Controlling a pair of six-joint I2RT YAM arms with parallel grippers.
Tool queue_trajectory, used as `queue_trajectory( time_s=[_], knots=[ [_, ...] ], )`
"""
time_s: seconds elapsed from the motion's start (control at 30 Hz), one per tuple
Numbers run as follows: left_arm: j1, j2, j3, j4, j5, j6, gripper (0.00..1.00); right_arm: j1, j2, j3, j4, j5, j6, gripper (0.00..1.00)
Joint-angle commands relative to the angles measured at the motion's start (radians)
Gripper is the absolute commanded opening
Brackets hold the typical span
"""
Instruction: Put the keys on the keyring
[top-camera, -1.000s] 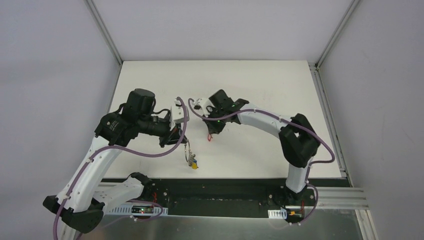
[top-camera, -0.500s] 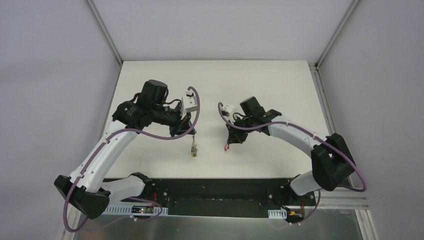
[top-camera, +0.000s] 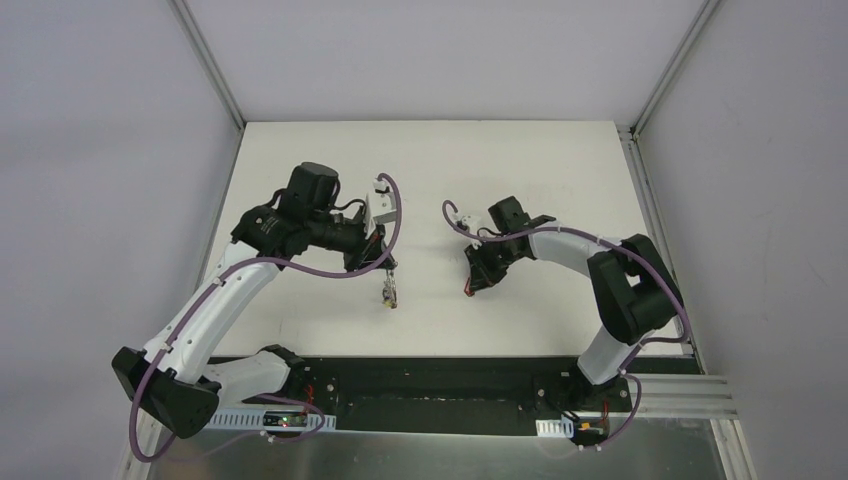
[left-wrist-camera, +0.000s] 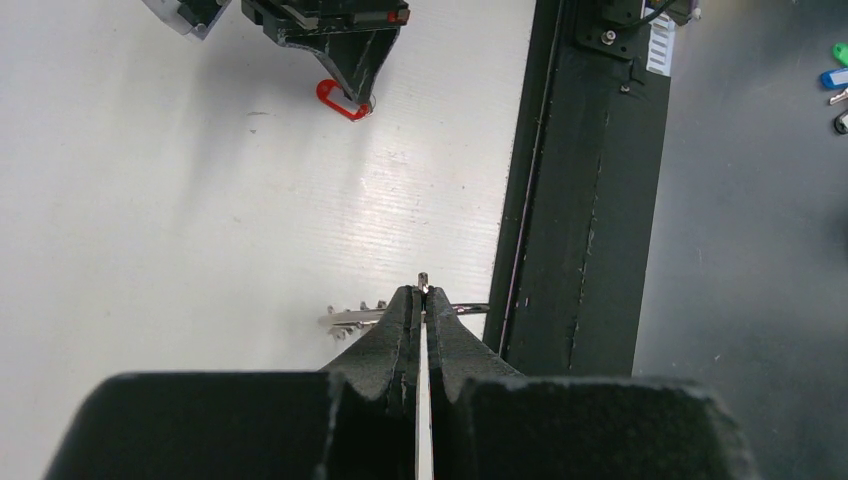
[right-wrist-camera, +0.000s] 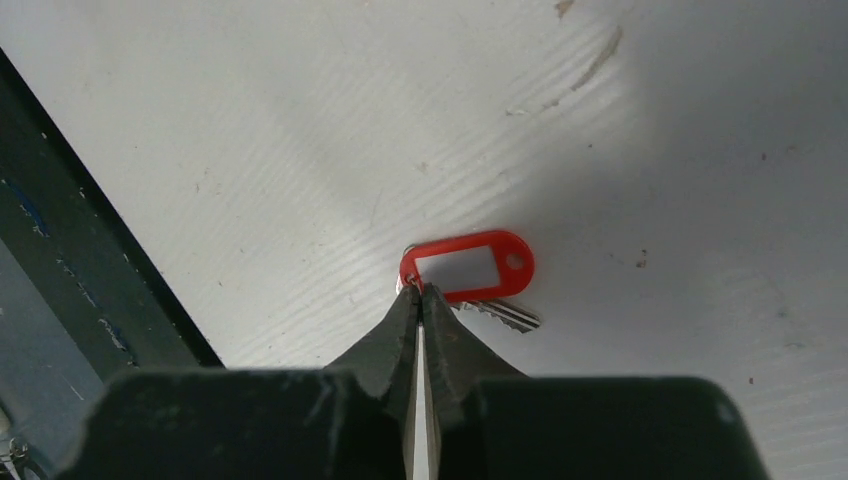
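Observation:
My left gripper (top-camera: 387, 264) (left-wrist-camera: 423, 292) is shut on the thin silver keyring (left-wrist-camera: 423, 279), held edge-on above the table. The ring's bunch of silver keys (top-camera: 388, 295) (left-wrist-camera: 350, 320) hangs below the jaws. To the right, my right gripper (top-camera: 477, 277) (right-wrist-camera: 419, 290) is shut on the small loop end of the red-tagged key. Its red tag (right-wrist-camera: 468, 265) (top-camera: 467, 291) and silver blade (right-wrist-camera: 505, 316) lie just past the fingertips, low over the white table. The left wrist view also shows the right gripper (left-wrist-camera: 355, 88) with the red tag (left-wrist-camera: 338, 98) across from it.
A black rail (left-wrist-camera: 570, 200) runs along the table's near edge, close to the hanging bunch. Beyond it, off the table, lie a few spare coloured tags (left-wrist-camera: 836, 75). White walls and aluminium posts (top-camera: 205, 60) close the table on three sides.
The right gripper carried the red-tagged key to the right and lower toward the table, its forearm folding back. The left gripper moved right and farther with the keyring, then held nearly still.

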Motion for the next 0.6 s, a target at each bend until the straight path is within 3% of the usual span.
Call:
queue_trajectory(
  time_s=[0.0, 0.57],
  knots=[
    [0.002, -0.048, -0.018, 0.061, 0.047, -0.025, 0.00, -0.021, 0.013, 0.037, -0.017, -0.016, -0.011, 0.04],
    [0.002, -0.063, -0.024, 0.059, 0.042, -0.021, 0.00, -0.016, -0.004, 0.028, -0.044, -0.040, -0.016, 0.13]
  ],
)
